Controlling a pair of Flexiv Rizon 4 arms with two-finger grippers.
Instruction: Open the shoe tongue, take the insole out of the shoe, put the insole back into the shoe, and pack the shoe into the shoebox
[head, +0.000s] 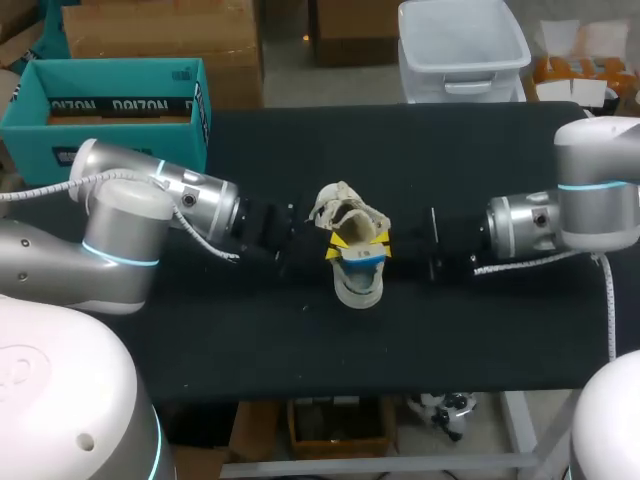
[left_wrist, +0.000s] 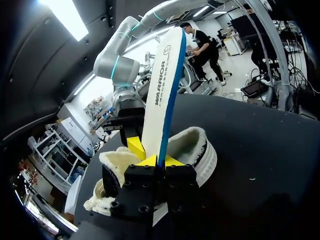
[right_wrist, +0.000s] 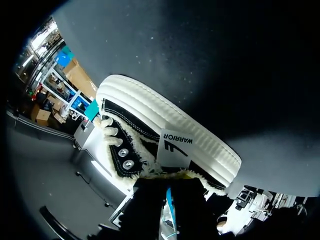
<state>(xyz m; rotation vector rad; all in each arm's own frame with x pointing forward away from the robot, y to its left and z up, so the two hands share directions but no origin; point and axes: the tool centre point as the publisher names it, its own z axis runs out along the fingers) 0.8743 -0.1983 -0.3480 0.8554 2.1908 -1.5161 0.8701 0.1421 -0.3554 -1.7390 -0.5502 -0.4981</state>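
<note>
Head camera sits high behind, looking down on the table (head: 300, 340), shoe (head: 356, 258) dead centre. Left wrist camera rides close behind the left claw (left_wrist: 159, 161), facing past it to the right arm (left_wrist: 117, 65). Right wrist camera sits tight against the shoe's side. All three share the shoe.

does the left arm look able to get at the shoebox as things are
Probably yes: the teal shoebox stands open just beyond the left arm on its own side, nothing between. But the left claw is shut on the insole, upright at the shoe, so it isn't free.
</note>
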